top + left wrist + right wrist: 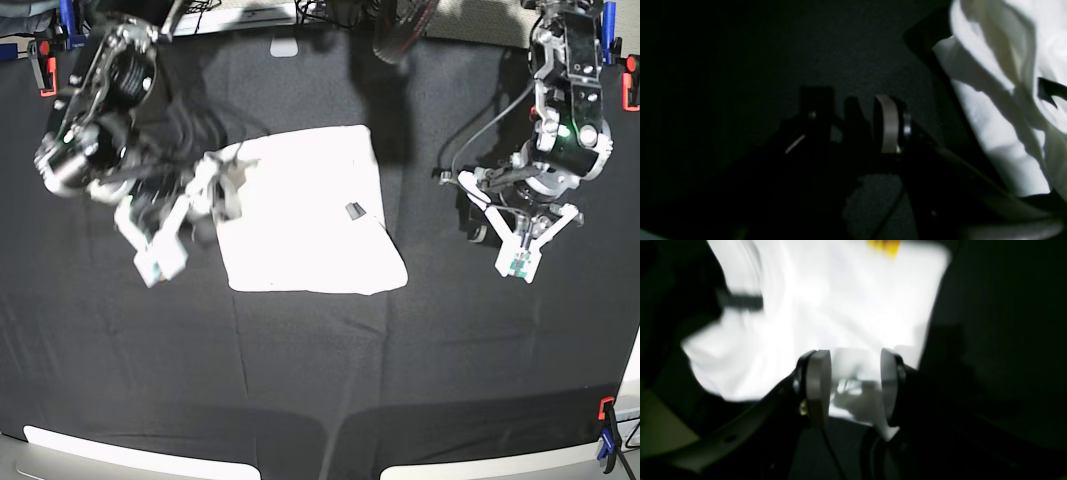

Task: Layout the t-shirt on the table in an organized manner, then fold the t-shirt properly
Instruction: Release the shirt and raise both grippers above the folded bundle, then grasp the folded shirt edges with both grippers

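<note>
The white t-shirt [300,225] lies near the middle of the black table [300,380], roughly squared, with a grey tag [355,210] showing. Its far-left corner is bunched and raised. My right gripper [856,386] is part open high above that corner, with nothing between its pads [818,386]. A bit of yellow print [885,245] shows at the far end. My left gripper [853,113] hangs over bare table [846,50], jaws apart with nothing between them. In that view the shirt [990,100] is off to the right.
Red clips [42,70] and blue clips [66,15] sit at the table's edges. The left arm [560,140] stands at the right of the base view, apart from the shirt. Cables run along the far edge.
</note>
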